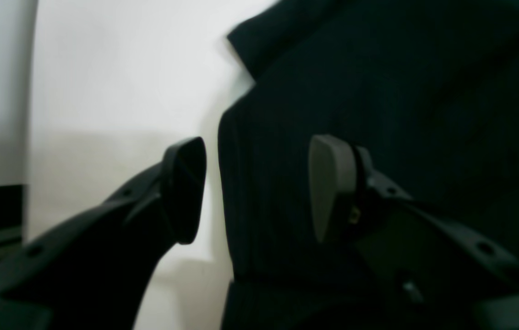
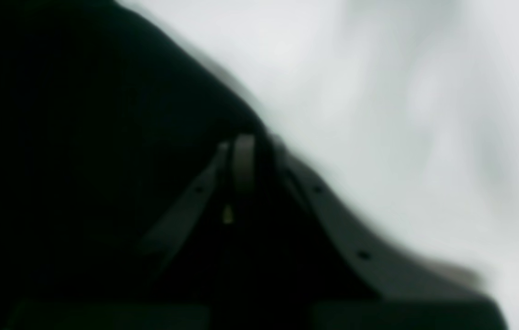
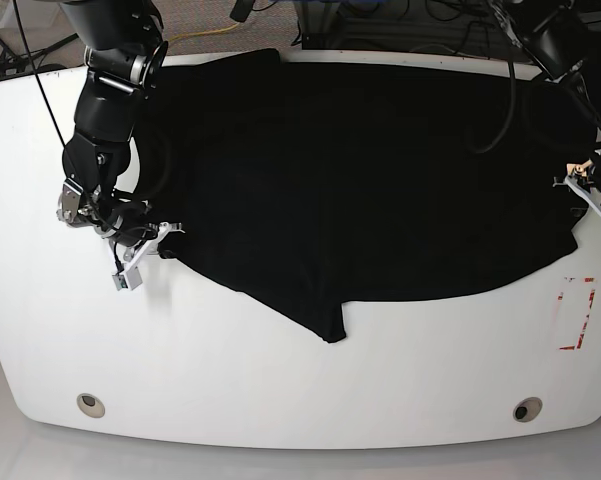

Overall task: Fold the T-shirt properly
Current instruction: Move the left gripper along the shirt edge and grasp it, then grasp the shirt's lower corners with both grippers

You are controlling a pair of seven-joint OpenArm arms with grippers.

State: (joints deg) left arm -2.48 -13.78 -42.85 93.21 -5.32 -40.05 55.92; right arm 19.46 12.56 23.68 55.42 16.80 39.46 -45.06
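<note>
White table [image 3: 280,390] under black T-shirt [image 3: 360,180]

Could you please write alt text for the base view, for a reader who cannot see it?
A large black T-shirt lies spread across a white table, seen from above. The right gripper is at its edge on the view's left, the left gripper at the opposite edge, and red-striped tape marks the table.

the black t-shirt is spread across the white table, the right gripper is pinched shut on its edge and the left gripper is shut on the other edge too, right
Not quite. The left gripper is open, not shut: the left wrist view shows its fingers apart, straddling the edge of the T-shirt. The rest holds: the shirt lies spread on the white table, and the right gripper is pinched shut on its edge.
</note>
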